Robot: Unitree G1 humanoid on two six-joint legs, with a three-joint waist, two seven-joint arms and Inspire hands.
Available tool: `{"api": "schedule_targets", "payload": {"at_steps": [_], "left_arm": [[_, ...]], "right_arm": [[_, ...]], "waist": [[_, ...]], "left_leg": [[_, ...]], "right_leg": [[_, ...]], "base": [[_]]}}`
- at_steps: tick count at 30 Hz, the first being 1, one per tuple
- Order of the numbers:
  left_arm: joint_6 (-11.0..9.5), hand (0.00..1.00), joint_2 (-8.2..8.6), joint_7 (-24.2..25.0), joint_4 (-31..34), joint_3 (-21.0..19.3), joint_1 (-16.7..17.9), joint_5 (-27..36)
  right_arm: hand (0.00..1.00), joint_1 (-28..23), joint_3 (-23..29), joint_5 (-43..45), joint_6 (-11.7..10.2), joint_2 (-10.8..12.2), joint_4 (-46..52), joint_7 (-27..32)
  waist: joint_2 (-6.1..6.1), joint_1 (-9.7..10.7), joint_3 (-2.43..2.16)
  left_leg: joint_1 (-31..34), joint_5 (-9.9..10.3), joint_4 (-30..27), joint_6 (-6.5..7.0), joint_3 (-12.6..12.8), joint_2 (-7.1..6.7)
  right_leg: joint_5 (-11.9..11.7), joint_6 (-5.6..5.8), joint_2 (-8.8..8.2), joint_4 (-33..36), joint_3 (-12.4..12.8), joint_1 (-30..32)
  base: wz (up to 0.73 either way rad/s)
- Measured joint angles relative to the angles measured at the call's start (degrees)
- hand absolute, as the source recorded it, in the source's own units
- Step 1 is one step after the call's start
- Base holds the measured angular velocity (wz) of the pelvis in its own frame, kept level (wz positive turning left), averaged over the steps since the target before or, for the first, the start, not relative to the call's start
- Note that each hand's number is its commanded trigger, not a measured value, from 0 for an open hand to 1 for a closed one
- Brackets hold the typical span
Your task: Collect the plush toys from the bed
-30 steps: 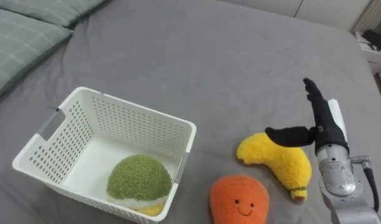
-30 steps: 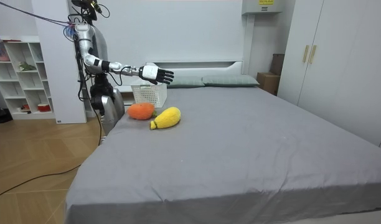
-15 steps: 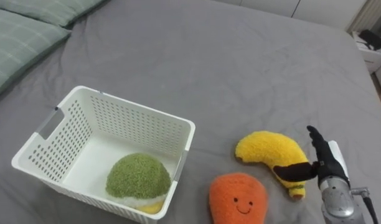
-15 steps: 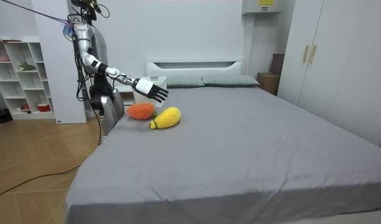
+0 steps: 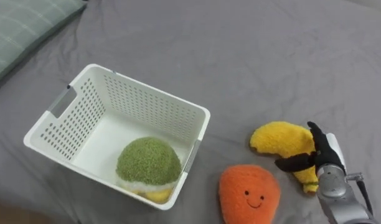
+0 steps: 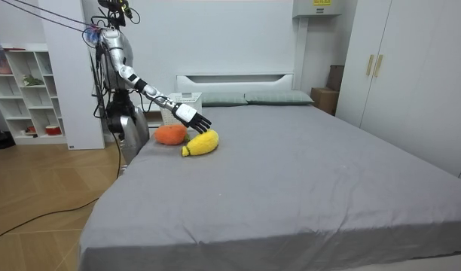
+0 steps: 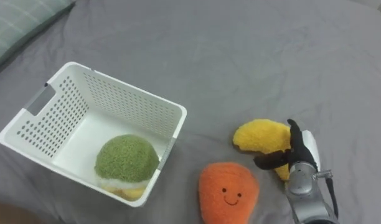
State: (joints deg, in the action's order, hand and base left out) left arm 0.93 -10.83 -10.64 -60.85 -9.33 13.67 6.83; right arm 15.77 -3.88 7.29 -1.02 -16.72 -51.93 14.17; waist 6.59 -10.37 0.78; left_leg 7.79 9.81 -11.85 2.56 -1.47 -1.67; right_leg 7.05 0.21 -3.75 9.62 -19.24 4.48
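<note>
A yellow banana plush (image 5: 279, 138) lies on the grey bed, with an orange plush with a smiling face (image 5: 249, 194) just in front of it. My right hand (image 5: 321, 154) rests against the banana's right end, its fingers straight and its thumb lying across the plush, so it is open. To the left stands a white perforated basket (image 5: 150, 91) holding a green round plush (image 5: 148, 162) on top of something yellow. In the room view I stand at the bedside, leaning over the bed with the right hand (image 6: 191, 117) stretched down to the yellow plush (image 6: 203, 142).
A green checked pillow (image 5: 22, 25) lies at the far left, beyond the basket. The grey bedsheet (image 5: 240, 50) stretches flat behind the toys. White shelves (image 6: 19, 98) stand by the wall at the room view's left, and wardrobes (image 6: 411, 75) at its right.
My right hand has come down from above the bed onto the yellow banana plush. I have leaned forward, and the eye view has shifted down towards the toys.
</note>
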Motion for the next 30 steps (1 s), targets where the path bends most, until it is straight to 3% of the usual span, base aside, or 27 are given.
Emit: {"api": "schedule_targets", "payload": {"at_steps": [2,12,17,24,25,26,27,30], "left_arm": [[0.0,0.0,-0.05,0.1,-1.0,0.9,-0.6,0.1],[0.0,0.0,-0.09,1.3,-2.3,2.8,-1.7,-0.1],[0.0,0.0,-0.17,1.3,-2.1,4.5,-2.0,0.5],[0.0,0.0,-0.27,1.1,-2.2,5.4,-2.9,0.5],[0.0,0.0,-0.32,1.1,-2.3,5.6,-3.2,0.5],[0.0,0.0,-0.38,1.1,-2.3,5.6,-3.6,0.5],[0.0,0.0,-0.44,1.1,-2.5,5.6,-3.9,0.5],[0.0,0.0,-0.94,1.1,-3.0,5.6,-4.6,0.4]], "right_arm": [[0.0,1.7,-0.1,-0.1,-0.5,0.0,-2.0,1.0],[0.0,5.0,-1.6,0.0,-1.2,-1.9,-7.8,4.6],[0.0,6.5,-1.7,0.3,-1.5,-2.0,-10.8,5.9],[0.0,9.8,-2.1,-0.5,-1.5,-2.4,-16.0,7.1],[0.07,10.6,-3.5,-0.4,-1.5,-2.9,-17.4,7.0],[0.75,10.7,-4.2,-0.2,-1.5,-3.6,-17.9,7.0],[1.0,10.7,-4.3,-0.2,-1.5,-3.9,-18.2,7.0],[1.0,11.1,-4.7,0.0,-1.4,-5.0,-19.8,7.0]], "waist": [[0.28,-0.2,0.19],[0.47,-2.2,0.28],[0.34,-2.5,0.94],[0.41,-2.8,1.0],[0.44,-2.9,0.99],[0.47,-3.3,1.0],[0.48,-3.5,1.01],[0.53,-4.2,1.02]], "left_leg": [[1.1,0.0,-0.4,-0.02,-0.4,0.0],[4.5,-0.1,-1.6,0.01,-0.9,0.11],[4.8,-0.1,-1.6,-0.01,-0.9,0.15],[5.9,-0.2,-1.8,-0.06,-1.2,0.19],[5.9,-0.2,-1.8,-0.06,-1.2,0.19],[6.0,-0.2,-1.8,-0.06,-1.2,0.19],[6.0,-0.2,-1.8,-0.06,-1.2,0.2],[6.1,-0.2,-1.7,-0.05,-1.1,0.19]], "right_leg": [[0.0,0.0,-0.01,-0.2,-0.5,0.9],[0.0,0.0,-0.19,-0.2,-1.4,3.7],[0.0,-0.01,-0.22,-0.1,-1.8,3.8],[-0.1,-0.11,-0.22,0.0,-2.3,4.6],[-0.1,-0.11,-0.22,0.0,-2.2,4.7],[-0.1,-0.11,-0.22,0.0,-2.2,4.7],[-0.1,-0.11,-0.22,0.0,-2.2,4.8],[-0.1,-0.1,-0.23,0.0,-2.1,4.9]], "base": [[0.1],[0.04],[0.02],[0.03],[0.0],[0.0],[0.0],[0.0]]}}
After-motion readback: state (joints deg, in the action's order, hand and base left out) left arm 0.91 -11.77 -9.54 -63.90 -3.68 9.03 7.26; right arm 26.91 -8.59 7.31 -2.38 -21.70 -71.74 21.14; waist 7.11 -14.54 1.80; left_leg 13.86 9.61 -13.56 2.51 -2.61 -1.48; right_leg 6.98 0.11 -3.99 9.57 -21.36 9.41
